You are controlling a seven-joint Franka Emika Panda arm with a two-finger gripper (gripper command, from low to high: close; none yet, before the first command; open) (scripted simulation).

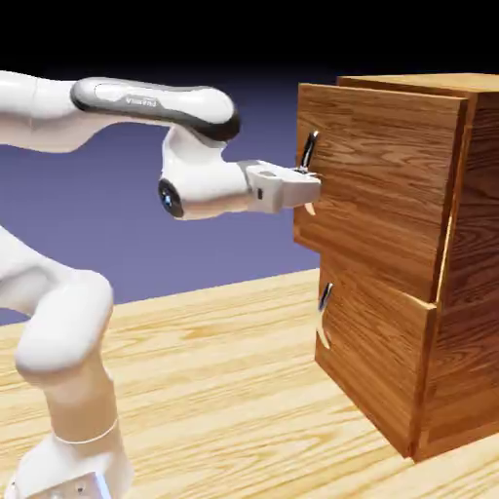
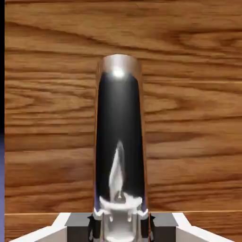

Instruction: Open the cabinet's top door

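The cabinet (image 1: pixel 473 292) is a tall reddish-brown wood box at the exterior view's right. Its top door (image 1: pixel 380 185) stands a little out from the body on the handle side. My gripper (image 1: pixel 308 181) reaches level from the left and is shut on the lower part of the top door's curved metal handle (image 1: pixel 309 148). In the hand view the dark, shiny handle (image 2: pixel 119 132) rises between my grey fingertips (image 2: pixel 79 226), and the gripper (image 2: pixel 120 228) pinches its base. The door's wood grain (image 2: pixel 47 118) fills the rest of that view.
Below the top door sits the shorter lower door (image 1: pixel 375 356) with its own small metal handle (image 1: pixel 325 296). The cabinet stands on a light wooden table (image 1: pixel 224 390). My arm's elbow and base fill the exterior view's lower left.
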